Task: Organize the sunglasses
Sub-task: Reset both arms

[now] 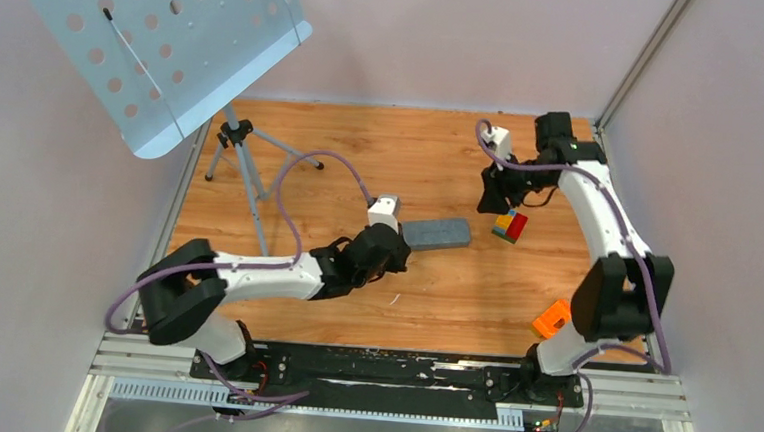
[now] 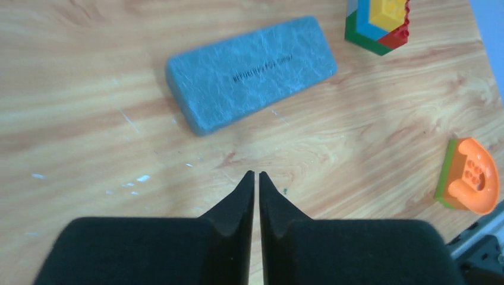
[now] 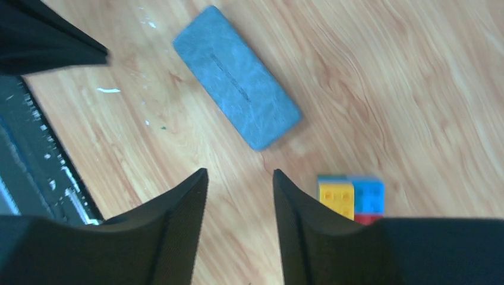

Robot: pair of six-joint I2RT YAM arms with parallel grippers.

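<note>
On the wooden surface [image 1: 362, 145] a grey oblong case [image 1: 436, 232] lies closed and flat near the middle, with its long side running left to right and slightly tilted. The sunglasses show in none of the views, so I cannot tell where they are. The left pincer [image 2: 257, 175] sits low just near and left of the case. Its two fingers are drawn together with only a thin slit between them and hold nothing. In its wrist view the case [image 2: 249, 74] lies ahead of the tips, close but apart from them. The right pincer [image 3: 241, 172] hangs over the far right part of the surface with its fingers set moderately apart, and only bare wood shows in the gap. A stack of coloured toy blocks [image 1: 510, 225] stands just beside it, to the right of the case and apart from it. An orange toy piece [image 1: 552, 318] lies at the near right, close to the right arm's lower link. At the far left a perforated pale blue music stand [image 1: 158, 42] stands on its tripod.
</note>
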